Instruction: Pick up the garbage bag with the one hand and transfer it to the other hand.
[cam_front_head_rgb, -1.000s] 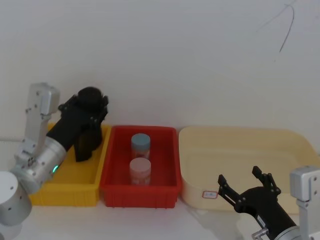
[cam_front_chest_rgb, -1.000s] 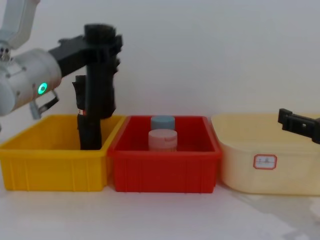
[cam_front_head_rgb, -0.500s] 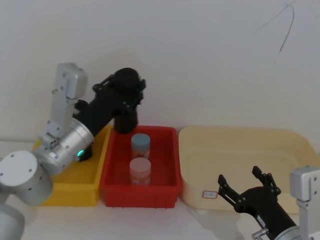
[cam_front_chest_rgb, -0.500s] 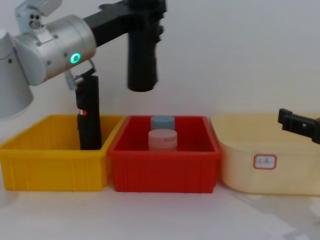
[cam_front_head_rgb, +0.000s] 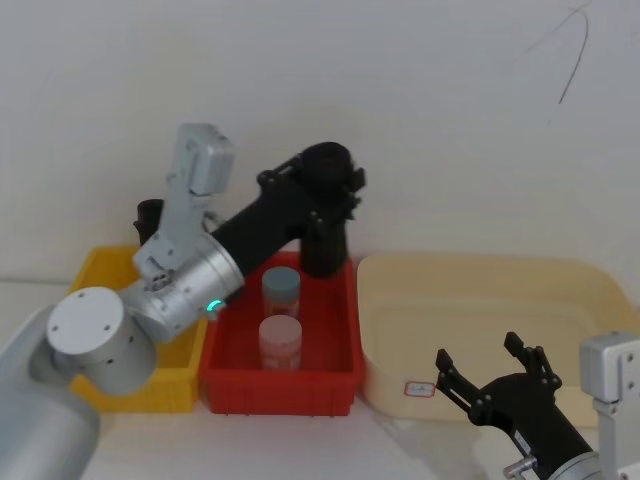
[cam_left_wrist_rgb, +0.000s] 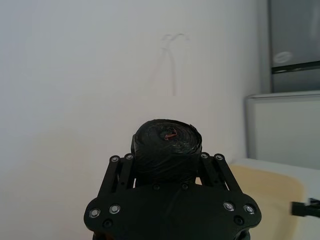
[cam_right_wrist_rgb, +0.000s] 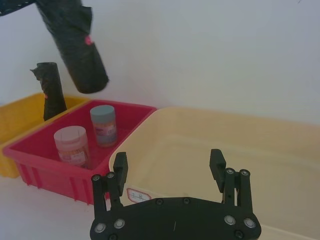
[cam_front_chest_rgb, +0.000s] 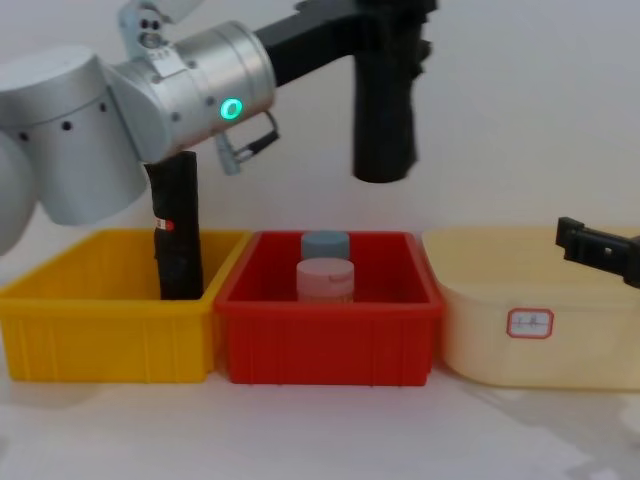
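Handover leg looks like the step in hand, since the pickup half seems done. Left gripper has its jaws clamped around the upper part of the garbage bag. The bag hangs roughly upright in the air above the right side of the red bin, clear of the two jars inside. The slimmer black roll with the red mark stands in the yellow bin, untouched.

Right gripper sits low near the front of the cream tub. Its jaws are wide apart, holding nothing, and it's well apart from the bag.

Next move probably needs the bag carried right over the tub and brought down to the right gripper, jaws lined up on the free lower half of the roll. Left jaws shouldn't let go until the right ones have closed, or the roll likely drops into a bin.
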